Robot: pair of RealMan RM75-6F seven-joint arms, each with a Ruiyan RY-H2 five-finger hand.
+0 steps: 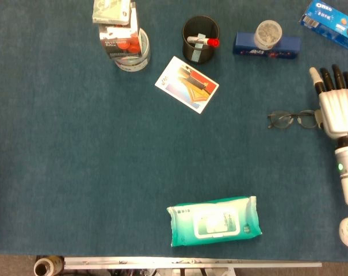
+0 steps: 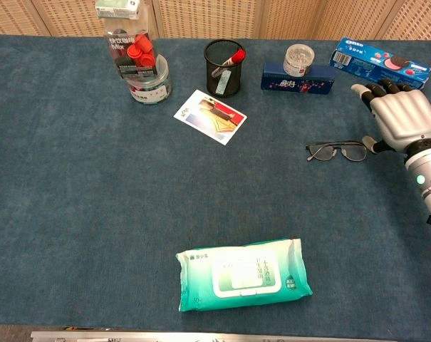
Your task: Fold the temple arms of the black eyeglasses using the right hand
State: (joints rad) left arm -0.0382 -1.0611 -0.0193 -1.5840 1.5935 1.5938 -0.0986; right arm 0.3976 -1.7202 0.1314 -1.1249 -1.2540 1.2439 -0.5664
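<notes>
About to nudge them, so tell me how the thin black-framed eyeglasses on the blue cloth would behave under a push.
The thin black-framed eyeglasses look slight, so probably light and apt to slide or spin rather than tip. The blue cloth may drag on them a little. The thin frame seems easy to bend, so the white right hand beside them should press gently.

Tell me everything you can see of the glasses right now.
The glasses are thin, dark-framed with clear lenses, lying flat on the blue cloth, lenses toward the table's middle. Their right end meets the right hand, which hides whatever lies there; whether the thumb touches the frame is unclear. A temple arm shows as a thin dark line at the left end.
</notes>
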